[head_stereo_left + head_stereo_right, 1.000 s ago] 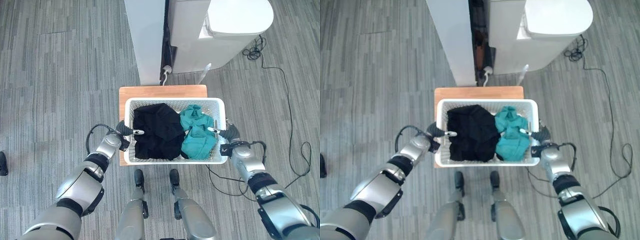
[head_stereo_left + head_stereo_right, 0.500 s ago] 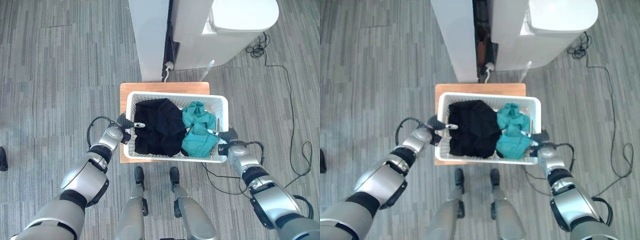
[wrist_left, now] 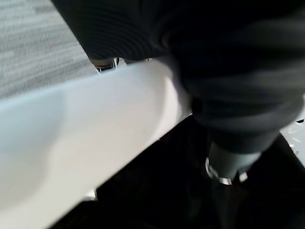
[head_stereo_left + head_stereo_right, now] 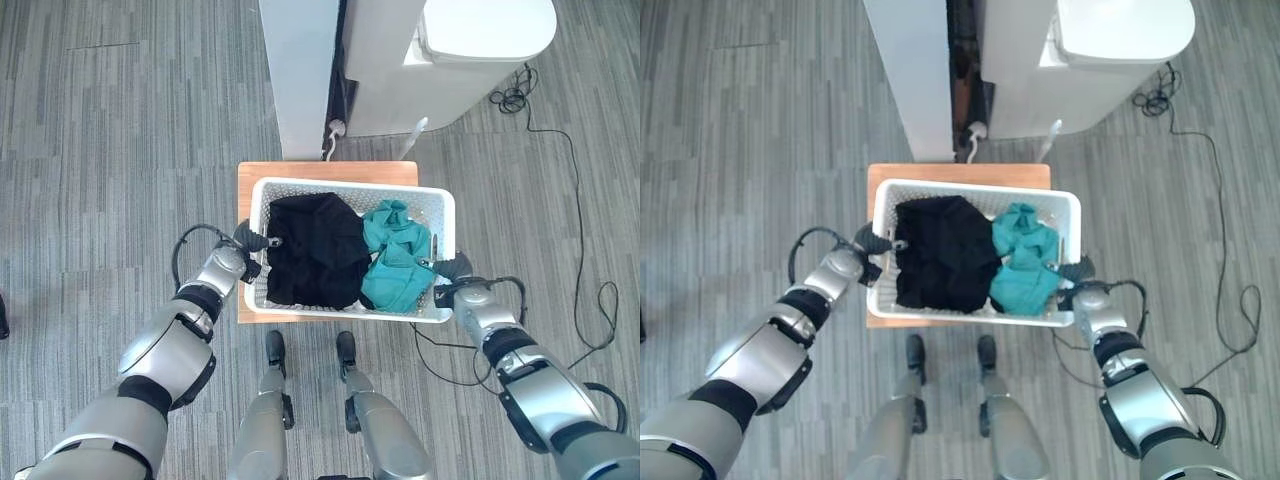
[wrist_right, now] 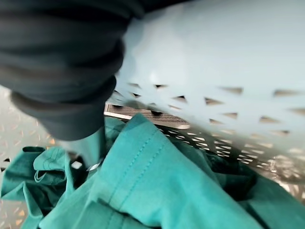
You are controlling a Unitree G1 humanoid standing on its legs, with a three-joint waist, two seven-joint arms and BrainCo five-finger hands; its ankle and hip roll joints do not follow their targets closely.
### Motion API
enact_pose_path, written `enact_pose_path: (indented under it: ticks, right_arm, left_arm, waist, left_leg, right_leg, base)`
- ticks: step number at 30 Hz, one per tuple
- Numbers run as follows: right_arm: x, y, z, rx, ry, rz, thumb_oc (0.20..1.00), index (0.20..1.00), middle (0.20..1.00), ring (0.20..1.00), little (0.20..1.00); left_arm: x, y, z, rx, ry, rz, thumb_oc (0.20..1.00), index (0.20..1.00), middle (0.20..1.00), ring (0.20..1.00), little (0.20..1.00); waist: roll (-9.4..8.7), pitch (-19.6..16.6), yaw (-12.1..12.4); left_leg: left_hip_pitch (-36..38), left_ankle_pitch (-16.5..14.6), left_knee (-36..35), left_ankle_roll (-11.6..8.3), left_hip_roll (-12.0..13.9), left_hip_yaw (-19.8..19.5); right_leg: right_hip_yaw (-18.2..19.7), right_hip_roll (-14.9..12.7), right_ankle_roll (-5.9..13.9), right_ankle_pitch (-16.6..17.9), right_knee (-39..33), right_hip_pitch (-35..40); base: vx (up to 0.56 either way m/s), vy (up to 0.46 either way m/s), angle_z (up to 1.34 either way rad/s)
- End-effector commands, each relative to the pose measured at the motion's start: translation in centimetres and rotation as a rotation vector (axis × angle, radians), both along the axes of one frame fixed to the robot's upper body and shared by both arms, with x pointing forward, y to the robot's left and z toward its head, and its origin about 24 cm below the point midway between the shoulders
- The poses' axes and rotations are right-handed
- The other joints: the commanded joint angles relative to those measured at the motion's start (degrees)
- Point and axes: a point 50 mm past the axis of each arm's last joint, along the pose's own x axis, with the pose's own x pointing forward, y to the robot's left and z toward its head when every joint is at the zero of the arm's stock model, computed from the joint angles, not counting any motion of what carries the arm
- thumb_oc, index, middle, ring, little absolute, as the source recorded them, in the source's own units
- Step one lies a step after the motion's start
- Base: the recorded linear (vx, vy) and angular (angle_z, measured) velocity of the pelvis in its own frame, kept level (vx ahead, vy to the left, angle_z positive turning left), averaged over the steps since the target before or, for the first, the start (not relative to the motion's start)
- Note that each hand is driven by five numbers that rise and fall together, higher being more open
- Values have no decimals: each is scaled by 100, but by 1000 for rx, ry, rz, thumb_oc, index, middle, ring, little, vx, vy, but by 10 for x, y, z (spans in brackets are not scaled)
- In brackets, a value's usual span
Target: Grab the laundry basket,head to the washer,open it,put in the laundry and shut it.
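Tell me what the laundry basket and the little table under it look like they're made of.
The laundry basket looks like white moulded plastic: smooth, slightly glossy rim, walls perforated with small triangular holes. The table seems to be wood or wood veneer, judging by its warm orange-brown matte top.

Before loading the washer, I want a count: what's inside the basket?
A black garment and a teal one in the basket; anything beneath them is covered.
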Motion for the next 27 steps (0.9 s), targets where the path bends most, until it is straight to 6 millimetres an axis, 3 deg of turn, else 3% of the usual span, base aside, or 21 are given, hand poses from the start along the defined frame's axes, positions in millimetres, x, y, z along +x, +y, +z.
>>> enact_pose_path:
  ticks: [1, 9, 18, 21, 25, 27]
  right_arm:
    - [13, 22, 12, -16, -19, 81, 200, 200, 200, 200, 200]
    - [10, 21, 15, -35, -65, 70, 200, 200, 200, 200, 200]
    - [-20, -8, 0, 0, -83, 40, 200, 200, 200, 200, 200]
    - [-48, -27, -12, 25, -72, 33, 200, 200, 200, 200, 200]
    - [-69, -45, -15, 42, -71, 17, 200, 200, 200, 200, 200]
    - [-92, -68, -14, 36, -64, -3, 200, 200, 200, 200, 200]
  left_arm:
    - [-4, 1, -13, 113, 90, 18, 200, 200, 200, 200, 200]
    - [-6, 14, -14, 126, 60, 89, 200, 200, 200, 200, 200]
    - [-28, 10, -55, 35, 131, 68, 200, 200, 200, 200, 200]
    - [-42, 0, -74, -50, 154, 6, 200, 200, 200, 200, 200]
    - [-53, -3, -77, -128, 132, -54, 200, 200, 200, 200, 200]
    - [-68, 5, -75, -205, 105, -98, 200, 200, 200, 200, 200]
  waist:
    - [-127, 143, 27]
    - [-123, 96, 34]
    - [-65, -251, 29]
    - [-14, -500, 18]
    - [40, -685, 35]
    - [65, -881, 66]
  left_leg:
    - [-387, -417, 616, 16, -40, -395]
    - [-290, -423, 542, 34, -50, -401]
    - [50, -588, 501, 68, -44, -375]
    - [433, -727, 466, 93, -86, -345]
    - [774, -816, 444, 119, -131, -359]
    - [1021, -906, 465, 160, -167, -406]
  right_leg:
    - [-325, -499, 345, -278, 648, -448]
    - [-322, -490, 351, -315, 662, -391]
    - [-325, -544, 390, -475, 761, -115]
    - [-370, -584, 431, -596, 816, 217]
    - [-435, -629, 460, -680, 802, 555]
    - [-487, -662, 475, -738, 813, 798]
  base:
    - [0, 0, 0]
    - [0, 0, 0]
    - [43, 9, 0]
    - [101, 23, 4]
    - [93, 23, 11]
    - [82, 7, 13]
